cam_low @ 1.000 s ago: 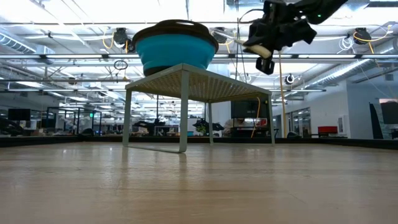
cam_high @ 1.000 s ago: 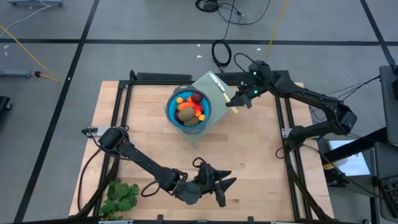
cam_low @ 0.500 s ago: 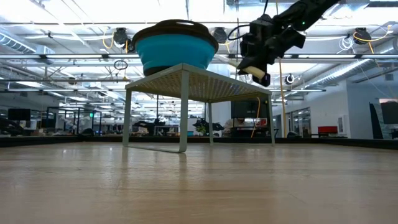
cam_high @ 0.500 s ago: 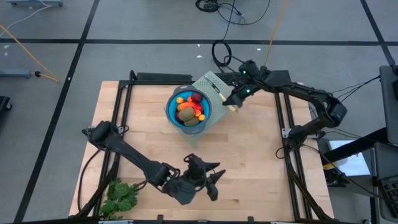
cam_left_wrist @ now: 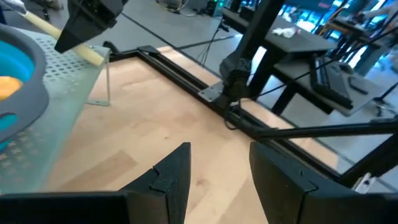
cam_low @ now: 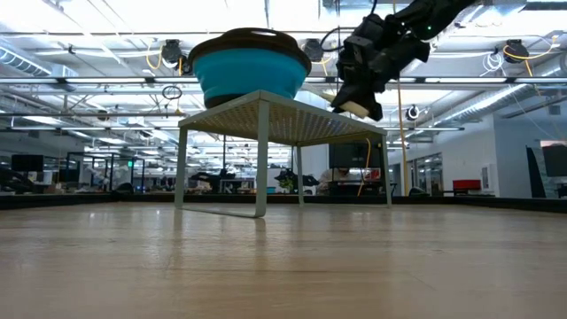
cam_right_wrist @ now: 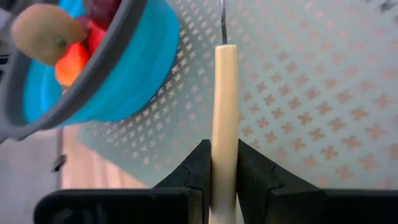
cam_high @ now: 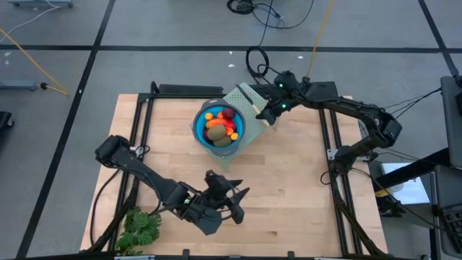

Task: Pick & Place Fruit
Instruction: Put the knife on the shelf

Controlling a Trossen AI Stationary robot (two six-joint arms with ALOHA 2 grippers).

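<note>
On the far half of the wooden table [cam_high: 289,180] stands a pale perforated rack [cam_high: 249,101] on thin legs, and on it a blue bowl [cam_high: 199,130] with a grey rim.

Fruit [cam_high: 220,124]: all the pieces I can see lie heaped inside the bowl. Among them are a dark red ball, a brown-green oval, and small orange and red bits. The right wrist view shows the oval at the top of the heap, above the rim. In the low view only the bowl's wall and rim show, so the fruit is hidden there.

Right gripper [cam_high: 266,115]: over the rack's right part, just beside the bowl. Its fingers are clamped narrowly on a pale cream stick [cam_right_wrist: 224,124], which runs out between them above the patterned rack surface. The stick's far end lies near the bowl's wall; whether it touches the rack I cannot tell.

Left gripper [cam_high: 232,201]: high over the near middle of the table, well apart from the rack. Its two dark fingers [cam_left_wrist: 174,174] stand spread with bare wood showing between them, and they hold nothing.

Leafy green bunch [cam_high: 141,227]: at the near left corner of the table, beside the left arm.

Surroundings: grey floor with cables beyond the table's black frame.
</note>
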